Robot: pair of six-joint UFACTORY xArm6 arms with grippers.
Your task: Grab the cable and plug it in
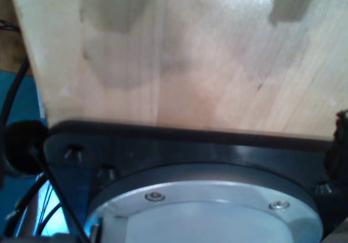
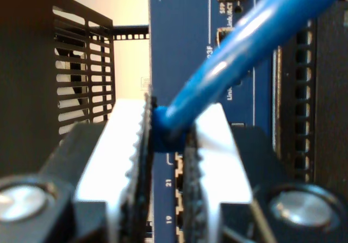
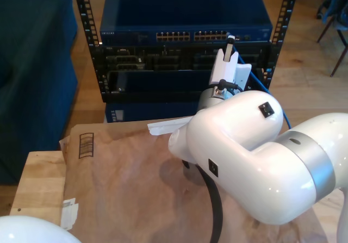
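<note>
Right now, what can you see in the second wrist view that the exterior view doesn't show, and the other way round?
The second wrist view shows the toothed pads of my second pincer squeezing the blue cable, plus port numbers 19 and 21. The exterior view shows much of the rack, the brown paper and my white arm. Both show the blue switch, the cable and the pincer.

Glossy blue cable (image 2: 255, 36); matt, creased brown paper (image 3: 130, 183).

The setting is a robotics lab or network test room. An open rack frame (image 3: 82, 14) on a wood floor (image 3: 304, 63) holds a blue network switch (image 3: 185, 16) with rows of ports above black rack units (image 3: 163, 72). A wooden desk (image 3: 38, 183) under brown paper (image 3: 136, 183) carries white robot arms (image 3: 255, 161).
</note>
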